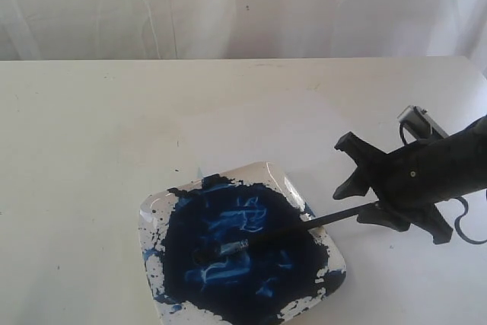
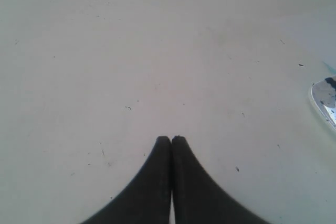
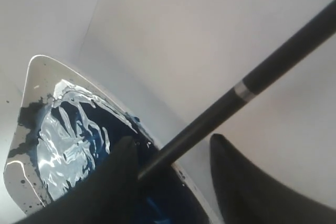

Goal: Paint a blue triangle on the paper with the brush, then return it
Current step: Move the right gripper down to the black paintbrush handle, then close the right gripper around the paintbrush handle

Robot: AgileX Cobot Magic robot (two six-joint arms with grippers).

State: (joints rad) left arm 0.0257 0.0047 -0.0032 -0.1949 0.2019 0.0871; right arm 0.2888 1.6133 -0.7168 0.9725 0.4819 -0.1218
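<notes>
The brush (image 1: pixel 304 224) lies slanted across the square white plate (image 1: pixel 152 211), its bristle tip in the dark blue paint. Its black handle (image 3: pixel 273 64) with the pale band passes between the fingers of my right gripper (image 1: pixel 356 203). That gripper (image 3: pixel 173 140) is open; the handle leans against one finger and stays clear of the other. The paper (image 1: pixel 251 127) is a faint white sheet behind the plate, and it also shows in the right wrist view (image 3: pixel 210 35). No blue triangle shows on it. My left gripper (image 2: pixel 171 139) is shut over bare table, holding nothing.
The plate's rim (image 2: pixel 323 98) shows at the edge of the left wrist view, away from the left gripper. A white curtain hangs behind the table's far edge (image 1: pixel 228 58). The left arm is outside the exterior view.
</notes>
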